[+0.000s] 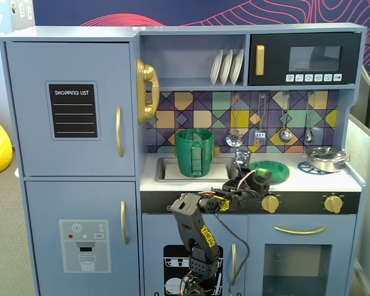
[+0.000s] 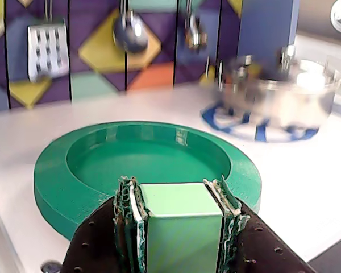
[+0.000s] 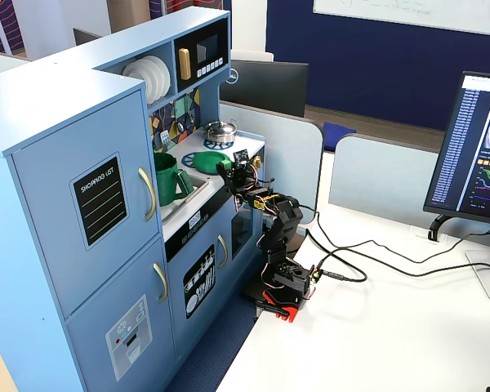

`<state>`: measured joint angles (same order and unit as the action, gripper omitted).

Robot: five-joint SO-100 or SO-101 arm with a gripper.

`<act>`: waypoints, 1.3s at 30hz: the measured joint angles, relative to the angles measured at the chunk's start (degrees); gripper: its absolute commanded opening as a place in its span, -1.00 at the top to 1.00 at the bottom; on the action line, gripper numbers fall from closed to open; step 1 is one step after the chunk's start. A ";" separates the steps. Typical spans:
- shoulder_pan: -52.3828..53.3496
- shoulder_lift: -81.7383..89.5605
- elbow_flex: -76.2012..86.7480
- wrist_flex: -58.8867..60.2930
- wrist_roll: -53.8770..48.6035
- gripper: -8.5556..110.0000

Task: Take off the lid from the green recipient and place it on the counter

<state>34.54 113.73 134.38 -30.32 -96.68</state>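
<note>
Wrist view was soft: the silver pot [image 2: 281, 94] on its blue burner print and the hanging utensils [image 2: 131, 31] on the tiled backsplash were blurred, and the gripper [image 2: 181, 227] was cut off by the bottom edge. Its two jaws were clamped on a pale green block, the raised tab [image 2: 182, 224] of the lid [image 2: 142, 165]. The lid lay right side up, hollow side up, flat on the counter [image 2: 307, 187]; whether it rested fully or was slightly lifted could not be told.

In a fixed view from the front, the lid [image 1: 270, 170] sat on the counter [image 1: 351, 180] right of the sink, partly hidden by the gripper [image 1: 254, 180] and wrist cables. The green recipient [image 1: 195, 152] stood open-topped in the sink, well apart from the lid. The silver pot [image 1: 325, 158] sat near the counter's right edge, with bare worktop between it and the lid.

In the side fixed view, the lid [image 3: 210, 160] and gripper [image 3: 231, 167] were too small for detail. The lid lay near the counter's front edge; the arm reached over from the white desk [image 3: 408, 327], with cables trailing behind the base.
</note>
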 measured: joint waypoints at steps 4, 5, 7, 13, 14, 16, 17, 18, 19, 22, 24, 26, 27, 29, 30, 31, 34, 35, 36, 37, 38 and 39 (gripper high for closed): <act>0.00 -2.55 -1.58 -1.58 0.00 0.86; 0.00 -2.64 -1.67 -1.67 0.00 0.86; 0.00 -3.08 -1.76 -2.02 0.00 0.85; 0.26 -3.08 -1.85 -2.02 1.32 0.46; 0.26 -3.08 -1.93 -2.02 2.02 0.42; 0.26 -3.08 -1.93 -2.02 3.34 0.35; 0.26 -3.08 -1.93 -2.02 3.96 0.35; 0.26 -2.81 -1.93 -1.93 4.39 0.35; 0.26 -2.29 -1.93 -1.67 4.66 0.35; 0.09 1.32 -1.93 0.70 5.01 0.35; -0.53 5.80 -1.93 4.57 5.19 0.36; -1.67 11.87 -1.93 10.72 5.36 0.37; -2.02 15.38 -1.93 14.77 5.36 0.38; -2.64 22.76 -1.93 23.38 5.36 0.39; -2.72 26.63 -1.93 28.13 5.36 0.40; -2.90 30.50 -1.93 33.13 5.36 0.41; -5.19 41.66 -1.93 48.87 4.75 0.41; -6.59 45.26 -1.67 53.79 4.13 0.40; -8.09 48.78 -0.97 58.27 3.34 0.40; -9.40 52.29 0.26 61.96 2.11 0.40; -10.81 55.72 2.11 65.30 1.05 0.40; -12.22 58.18 3.96 67.24 0.35 0.40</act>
<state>22.32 171.91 138.34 36.91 -96.33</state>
